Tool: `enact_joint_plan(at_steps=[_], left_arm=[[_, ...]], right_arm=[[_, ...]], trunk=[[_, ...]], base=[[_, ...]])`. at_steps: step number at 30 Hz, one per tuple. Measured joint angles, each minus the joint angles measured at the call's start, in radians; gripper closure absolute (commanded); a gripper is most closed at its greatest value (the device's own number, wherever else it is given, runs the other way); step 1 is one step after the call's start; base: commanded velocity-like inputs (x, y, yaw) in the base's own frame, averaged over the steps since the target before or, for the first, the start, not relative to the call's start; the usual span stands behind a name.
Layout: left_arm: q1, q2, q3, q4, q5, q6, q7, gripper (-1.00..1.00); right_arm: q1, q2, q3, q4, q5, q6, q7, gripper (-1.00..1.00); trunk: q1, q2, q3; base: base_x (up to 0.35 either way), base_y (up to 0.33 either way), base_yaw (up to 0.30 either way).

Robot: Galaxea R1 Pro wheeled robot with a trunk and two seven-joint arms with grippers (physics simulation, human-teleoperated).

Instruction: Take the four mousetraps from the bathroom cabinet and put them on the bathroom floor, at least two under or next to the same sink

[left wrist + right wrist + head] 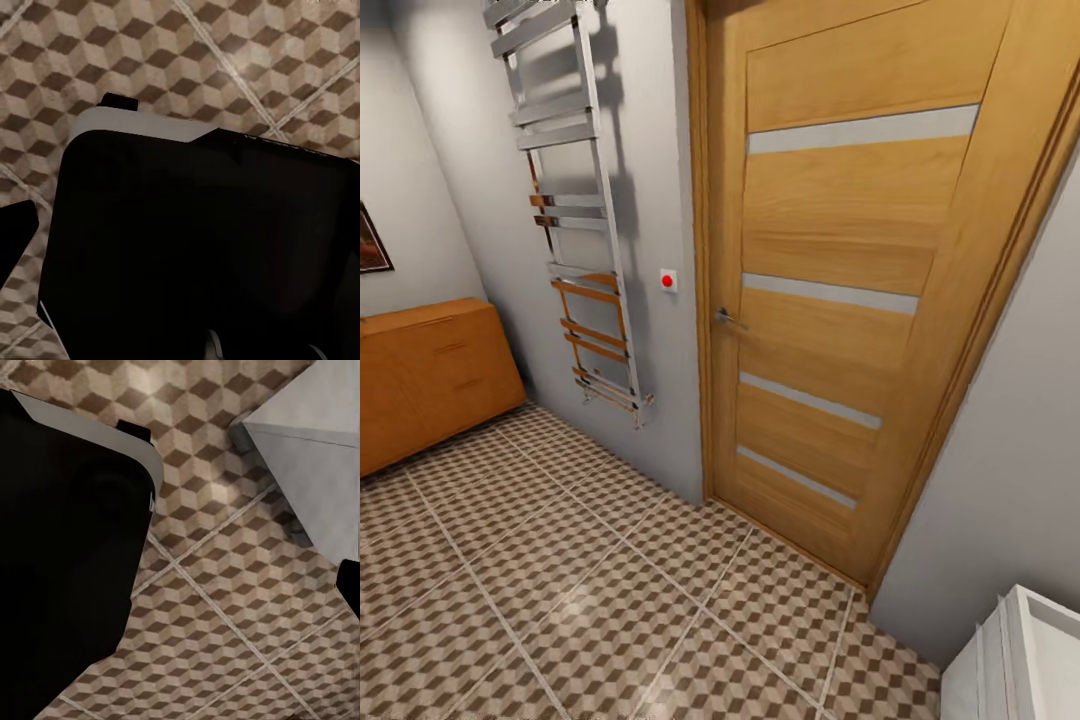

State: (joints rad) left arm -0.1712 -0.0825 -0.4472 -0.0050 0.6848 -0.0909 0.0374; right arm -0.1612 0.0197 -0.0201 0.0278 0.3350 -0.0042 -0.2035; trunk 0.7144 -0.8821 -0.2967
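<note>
**Robot facing bathroom door, cabinet at far left**

Near right, a white sink (1020,650) corner is showing beside the gray wall. The bathroom floor (560,590) with its cube-pattern tiles is spreading across the near and middle ground; both wrist views are looking down at it past dark robot body parts (202,255). Gripper jaws: cannot tell, fingers not visible. Further back, a slatted wooden door (840,270) is standing shut. Far left, the cabinet (430,375) is sitting against the wall, near a chrome towel rail (575,210). Mousetraps not visible.
</note>
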Motion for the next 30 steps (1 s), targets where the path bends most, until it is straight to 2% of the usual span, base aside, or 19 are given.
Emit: enact_joint_plan(at_steps=[30], left_arm=[[0.0, 0.0, 0.0, 0.0, 0.0, 0.0, 0.0, -1.0]], right_arm=[[0.0, 0.0, 0.0, 0.0, 0.0, 0.0, 0.0, -1.0]], trunk=[[0.0, 0.0, 0.0]], base=[[0.0, 0.0, 0.283]])
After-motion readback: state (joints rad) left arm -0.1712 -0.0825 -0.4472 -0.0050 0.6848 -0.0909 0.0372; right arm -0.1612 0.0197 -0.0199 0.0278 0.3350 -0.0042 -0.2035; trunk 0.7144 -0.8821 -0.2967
